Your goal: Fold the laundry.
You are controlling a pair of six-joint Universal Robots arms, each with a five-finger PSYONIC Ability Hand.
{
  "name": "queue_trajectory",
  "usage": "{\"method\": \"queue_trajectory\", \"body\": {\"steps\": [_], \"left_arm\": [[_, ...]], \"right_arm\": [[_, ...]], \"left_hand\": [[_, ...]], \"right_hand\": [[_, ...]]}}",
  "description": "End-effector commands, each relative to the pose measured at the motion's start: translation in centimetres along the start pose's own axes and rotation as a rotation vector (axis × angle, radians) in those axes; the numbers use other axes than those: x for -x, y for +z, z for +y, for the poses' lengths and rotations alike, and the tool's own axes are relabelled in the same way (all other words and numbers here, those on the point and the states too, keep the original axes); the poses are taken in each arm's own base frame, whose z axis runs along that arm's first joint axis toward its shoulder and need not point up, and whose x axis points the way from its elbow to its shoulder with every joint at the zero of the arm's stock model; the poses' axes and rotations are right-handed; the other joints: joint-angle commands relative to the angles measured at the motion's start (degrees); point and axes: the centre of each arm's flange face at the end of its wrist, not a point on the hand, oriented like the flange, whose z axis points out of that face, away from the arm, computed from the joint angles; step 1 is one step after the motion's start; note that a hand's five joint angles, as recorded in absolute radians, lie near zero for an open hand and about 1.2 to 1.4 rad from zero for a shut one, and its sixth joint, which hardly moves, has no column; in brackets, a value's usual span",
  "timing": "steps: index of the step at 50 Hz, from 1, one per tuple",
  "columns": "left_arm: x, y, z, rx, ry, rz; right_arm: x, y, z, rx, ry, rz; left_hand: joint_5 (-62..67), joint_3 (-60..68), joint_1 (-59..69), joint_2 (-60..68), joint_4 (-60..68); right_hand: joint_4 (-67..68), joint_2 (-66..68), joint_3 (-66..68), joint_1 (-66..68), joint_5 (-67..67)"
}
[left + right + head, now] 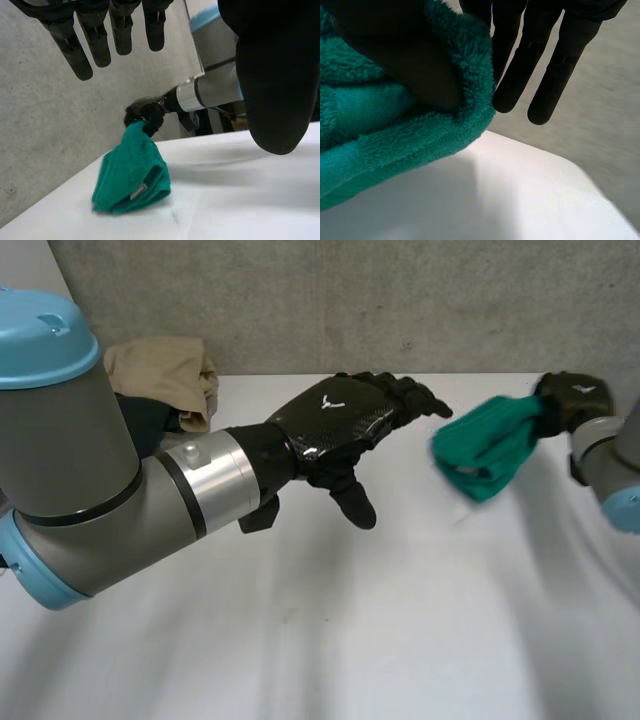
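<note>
Left hand (pixel 335 420) empty, fingers (pixel 70 47) straight and spread, near folded teal terry towel (pixel 485 450).
Right hand (pixel 575 400) pinches the towel's end; likely the placing step, so the next move needs a clean release.

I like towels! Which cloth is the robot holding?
The green towel, gripped at one end by the right hand. The beige cloth lies heaped at the back of the table, with no hand on it.
</note>
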Motion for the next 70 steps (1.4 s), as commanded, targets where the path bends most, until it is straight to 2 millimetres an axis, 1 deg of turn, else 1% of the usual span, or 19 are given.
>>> {"method": "queue_trajectory", "body": {"steps": [1,7,13,17,18,20,25,32,36,39,44,47,48,52,53,56,62,65,70], "left_arm": [[0.6,0.3,-0.4,-0.036,-0.035,-0.014],[0.7,0.4,-0.4,-0.042,-0.035,-0.014],[0.7,0.5,-0.2,-0.037,-0.037,-0.013],[0.6,0.7,-0.3,-0.043,-0.033,-0.008],[0.6,0.7,-0.3,-0.045,-0.032,-0.008],[0.6,0.7,-0.4,-0.047,-0.030,-0.008],[0.6,0.7,-0.7,-0.053,-0.027,-0.015],[1.9,0.4,-1.8,-0.085,-0.009,-0.122],[4.9,-0.5,-3.9,-0.148,0.027,-0.302],[7.6,-1.4,-4.9,-0.184,0.053,-0.444],[15.6,-4.8,-6.6,-0.271,0.131,-0.769],[18.8,-6.4,-6.2,-0.262,0.182,-0.863],[21.4,-7.4,-5.3,-0.224,0.234,-0.926],[25.0,-7.9,-2.6,-0.118,0.318,-0.995],[27.2,-8.3,-0.2,-0.034,0.355,-1.031],[29.7,-9.0,3.3,0.075,0.387,-1.066],[34.6,-11.4,11.1,0.247,0.402,-1.123],[35.8,-11.9,13.4,0.267,0.401,-1.129],[36.5,-11.4,15.3,0.260,0.407,-1.131]], "right_arm": [[-6.8,4.3,1.4,0.008,0.009,0.173],[-13.3,6.3,3.6,0.023,0.018,0.304],[-16.7,6.6,4.7,0.020,0.019,0.353],[-17.0,6.5,4.8,0.027,0.021,0.346],[-17.0,6.5,4.8,0.035,0.017,0.346],[-17.0,6.4,4.7,0.041,0.015,0.347],[-19.2,5.8,2.7,0.013,-0.031,0.434],[-19.1,4.6,-4.8,-0.109,-0.167,0.514],[-15.6,4.4,-8.9,-0.238,-0.185,0.449],[-11.3,4.2,-12.0,-0.362,-0.208,0.332],[-4.5,2.3,-13.9,-0.436,-0.251,0.094],[0.1,-0.7,-14.9,-0.457,-0.285,-0.082],[1.3,-1.5,-14.7,-0.451,-0.298,-0.127],[6.3,-5.3,-11.9,-0.371,-0.362,-0.327],[8.3,-7.1,-10.1,-0.323,-0.391,-0.401],[10.8,-10.3,-6.8,-0.218,-0.442,-0.488],[12.6,-15.3,-1.4,-0.056,-0.557,-0.583],[12.6,-16.8,1.1,0.007,-0.607,-0.612],[12.1,-17.6,2.4,0.049,-0.621,-0.618]], "left_hand": [[-1.5,-2.2,-2.1,-1.7,-1.5],[-1.5,-2.2,-2.1,-1.7,-1.5],[-1.4,-2.0,-2.0,-1.5,-1.4],[-1.4,-2.0,-2.0,-1.5,-1.4],[-1.4,-2.0,-2.0,-1.5,-1.4],[-1.4,-2.0,-2.0,-1.5,-1.4],[-1.4,-2.0,-2.0,-1.5,-1.4],[-1.0,-1.7,-1.6,-1.2,-1.0],[-0.5,-1.2,-1.1,-0.7,-0.5],[-0.3,-1.0,-1.0,-0.5,-0.4],[1.0,0.3,0.4,0.9,1.0],[1.0,0.3,0.4,0.9,1.0],[1.2,0.5,0.6,1.0,1.1],[1.2,0.5,0.6,1.0,1.1],[1.7,1.0,1.1,1.5,1.6],[2.0,1.3,1.4,1.9,2.0],[3.3,2.7,2.7,3.2,3.3],[9.6,8.9,8.9,9.4,9.5],[67.2,66.5,66.5,67.0,67.1]], "right_hand": [[11.6,17.2,12.1,27.1,12.5],[11.6,17.2,12.1,27.1,12.5],[11.6,17.2,12.1,27.1,12.5],[11.6,17.2,12.1,27.1,12.5],[-45.5,-39.8,-45.0,-30.0,-44.6],[-58.4,-52.8,-57.9,-42.9,-57.5],[-58.4,-52.8,-57.9,-42.9,-57.5],[-58.4,-52.8,-57.9,-42.9,-57.5],[-58.4,-52.8,-57.9,-42.9,-57.5],[-58.4,-52.8,-57.9,-42.9,-57.5],[-58.4,-52.8,-57.9,-42.9,-57.5],[-58.4,-52.8,-57.9,-42.9,-57.5],[-58.4,-52.8,-57.9,-42.9,-57.5],[-58.4,-52.8,-57.9,-42.9,-57.5],[-58.4,-52.8,-57.9,-42.9,-57.5],[-58.4,-52.8,-57.9,-42.9,-57.5],[-58.4,-52.8,-57.9,-42.9,-57.5],[-58.4,-52.8,-57.9,-42.9,-57.5],[-58.4,-52.8,-57.9,-42.9,-57.5]]}}
